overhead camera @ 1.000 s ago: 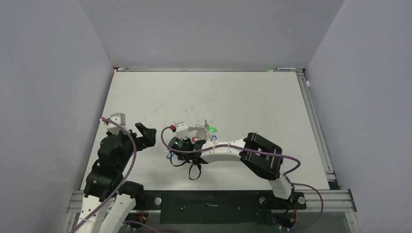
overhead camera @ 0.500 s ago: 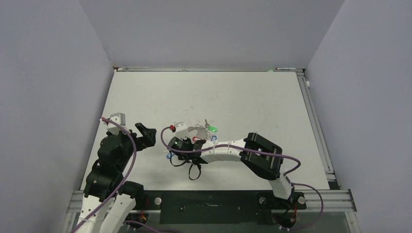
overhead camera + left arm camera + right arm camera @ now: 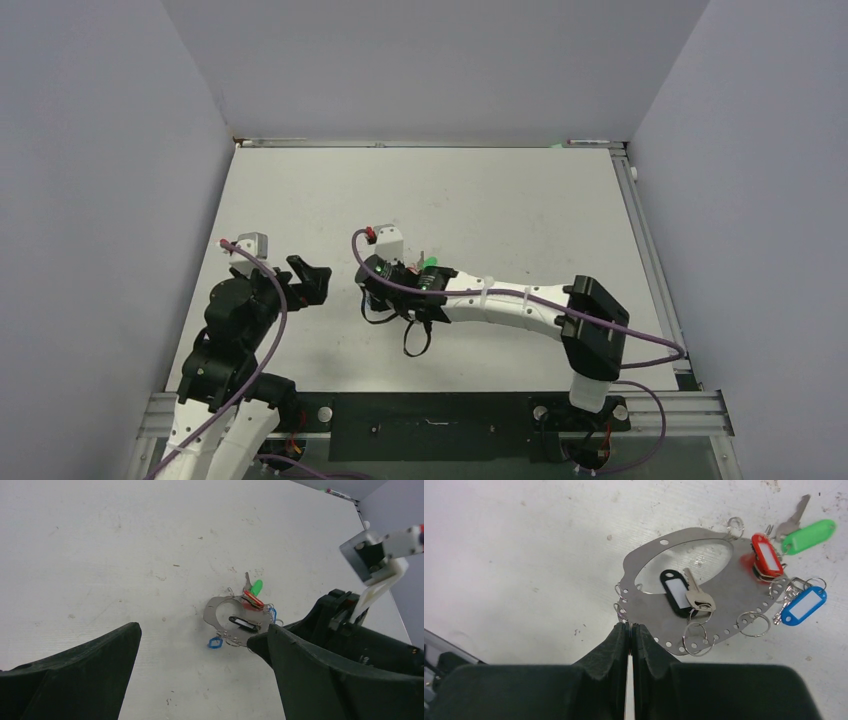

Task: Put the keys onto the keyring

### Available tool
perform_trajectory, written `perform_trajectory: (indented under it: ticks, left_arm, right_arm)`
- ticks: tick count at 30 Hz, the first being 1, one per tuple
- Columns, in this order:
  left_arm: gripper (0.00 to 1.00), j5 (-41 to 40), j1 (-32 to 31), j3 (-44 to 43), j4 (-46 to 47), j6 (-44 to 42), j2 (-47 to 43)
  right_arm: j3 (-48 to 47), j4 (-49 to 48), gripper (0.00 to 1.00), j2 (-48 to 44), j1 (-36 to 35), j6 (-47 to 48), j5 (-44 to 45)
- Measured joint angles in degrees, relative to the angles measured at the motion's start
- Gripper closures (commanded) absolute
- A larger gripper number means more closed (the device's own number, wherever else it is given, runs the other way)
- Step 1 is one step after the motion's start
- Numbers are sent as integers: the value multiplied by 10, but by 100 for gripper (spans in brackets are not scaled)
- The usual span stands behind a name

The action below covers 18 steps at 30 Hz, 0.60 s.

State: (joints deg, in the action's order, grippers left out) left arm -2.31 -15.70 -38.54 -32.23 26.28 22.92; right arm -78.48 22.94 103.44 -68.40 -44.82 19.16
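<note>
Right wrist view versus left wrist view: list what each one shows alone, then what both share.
Right wrist only: small punched holes along the flat silvery metal keyring, and the right claw shut at its edge. Left wrist only: a second blue tag hanging from the keyring's edge, and the left claw, open. Both: the keyring with its black plastic tag, red tag, green tag and blue tag.

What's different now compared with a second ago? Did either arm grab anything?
The right arm rose, carrying the right gripper higher above the table. Its jaws closed, tips at the rim of the keyring; whether they pinch it is unclear. The left gripper edged slightly towards the middle and stayed open. Whether keyring and keys have been lifted with the right gripper is unclear too.
</note>
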Motion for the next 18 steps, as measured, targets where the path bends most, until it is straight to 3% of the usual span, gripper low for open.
perform_trajectory:
  ticks: [11, 14, 18]
  left_arm:
    - [0, 77, 0, 80, 102, -16, -35]
    - [8, 109, -2, 109, 146, -29, -58]
    - [10, 167, -10, 141, 208, -53, -71]
  right_arm:
    - [-57, 127, 95, -62, 80, -46, -127]
    - [-59, 156, 95, -77, 105, -44, -179]
    - [-72, 185, 95, -94, 126, -33, -234]
